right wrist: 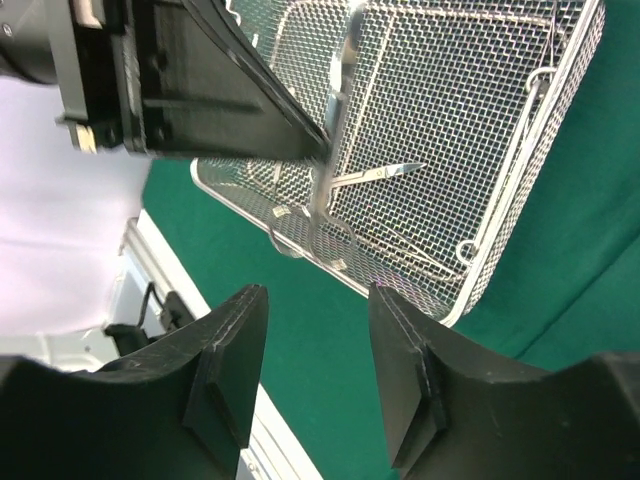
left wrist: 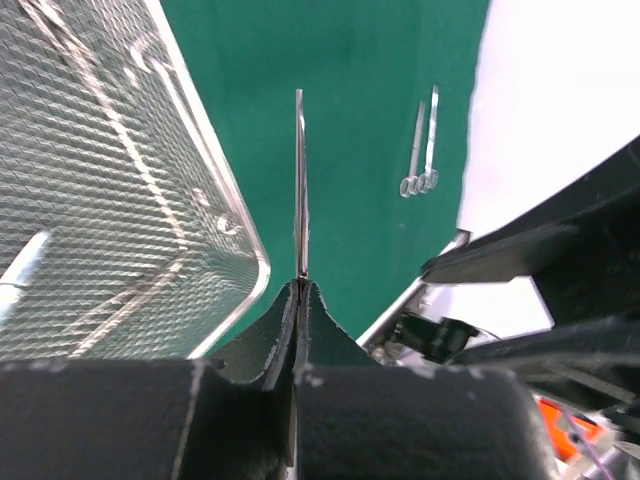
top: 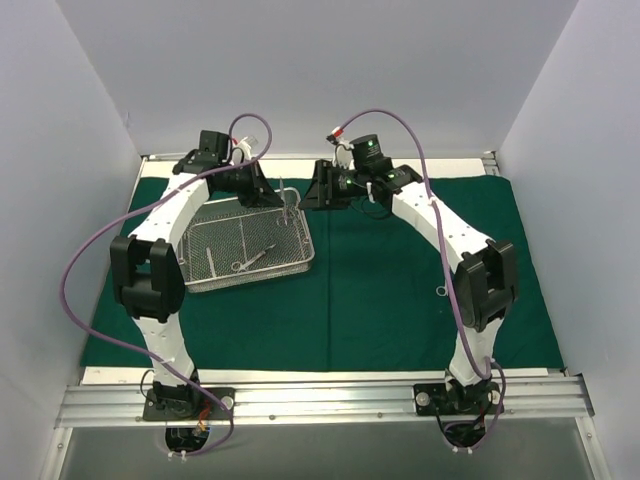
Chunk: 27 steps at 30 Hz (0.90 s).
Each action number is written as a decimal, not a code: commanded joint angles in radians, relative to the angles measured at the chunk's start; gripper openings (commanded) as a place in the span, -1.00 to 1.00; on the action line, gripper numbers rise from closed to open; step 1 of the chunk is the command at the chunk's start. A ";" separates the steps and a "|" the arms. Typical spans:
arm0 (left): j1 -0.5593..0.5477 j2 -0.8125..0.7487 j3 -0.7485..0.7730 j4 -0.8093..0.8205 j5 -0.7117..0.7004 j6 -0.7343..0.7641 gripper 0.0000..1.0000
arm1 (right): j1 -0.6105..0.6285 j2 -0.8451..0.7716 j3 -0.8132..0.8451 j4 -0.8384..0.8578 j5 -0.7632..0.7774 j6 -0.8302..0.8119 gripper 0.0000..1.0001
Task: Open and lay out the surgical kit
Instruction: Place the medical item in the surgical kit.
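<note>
Pinching a slim steel instrument (left wrist: 299, 180) between its closed fingers, the left gripper (left wrist: 298, 285) holds it clear of the tray, edge-on to its own camera, so whether it is scissors or a clamp cannot be told. Facing it, close by, is the right gripper (right wrist: 318, 300). Its jaws stand apart with nothing between them, and the hanging instrument (right wrist: 342, 80) lies straight ahead in its wrist view.

Below the two grippers, the wire-mesh tray (top: 250, 279) sits on the left part of the dark green cloth (top: 380, 300), which is already spread flat over the table. At least one more instrument (top: 252, 260) lies on the mesh floor. Two ring-handled pieces (left wrist: 422, 150) rest side by side on the cloth near its edge (seemingly laid out already).

So the step in hand looks like emptying the tray piece by piece, possibly with a handover. The next move calls for the right jaws to close on the free length before the left lets go, or for the left to carry the piece to bare cloth beside the pair and set it down flat.
</note>
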 commanded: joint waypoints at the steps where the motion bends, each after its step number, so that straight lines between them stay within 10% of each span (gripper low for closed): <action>1: -0.026 -0.075 -0.048 0.157 0.065 -0.113 -0.95 | 0.045 0.006 0.061 -0.055 0.130 0.015 -0.12; 27: -0.090 -0.115 -0.108 0.168 0.098 -0.113 -0.95 | 0.058 0.144 0.311 -0.181 0.315 0.057 -0.07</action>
